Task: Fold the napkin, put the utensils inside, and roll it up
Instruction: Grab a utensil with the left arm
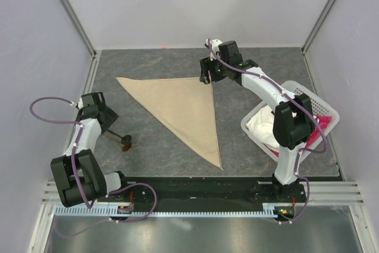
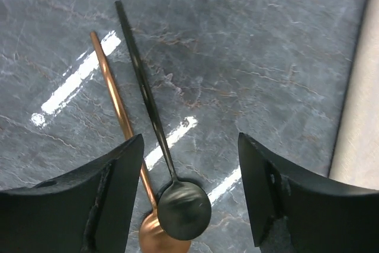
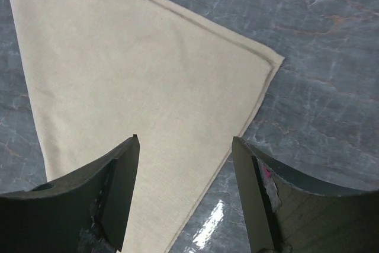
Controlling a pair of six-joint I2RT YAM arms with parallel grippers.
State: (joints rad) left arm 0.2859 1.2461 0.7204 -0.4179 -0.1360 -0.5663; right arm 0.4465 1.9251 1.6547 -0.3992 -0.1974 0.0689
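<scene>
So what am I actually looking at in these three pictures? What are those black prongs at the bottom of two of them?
This is a robot: a left arm and a right arm bolted to a grey table. The wide picture comes from a camera above them. The other two come from a small camera on each wrist, so the black prongs are that arm's own pincer. The left pincer is open over a black spoon and a copper spoon lying on the table. The right pincer is open above a corner of the beige napkin, which is folded into a triangle. Neither holds anything. On the right, a white basket contains a white cloth and a pink cloth.
</scene>
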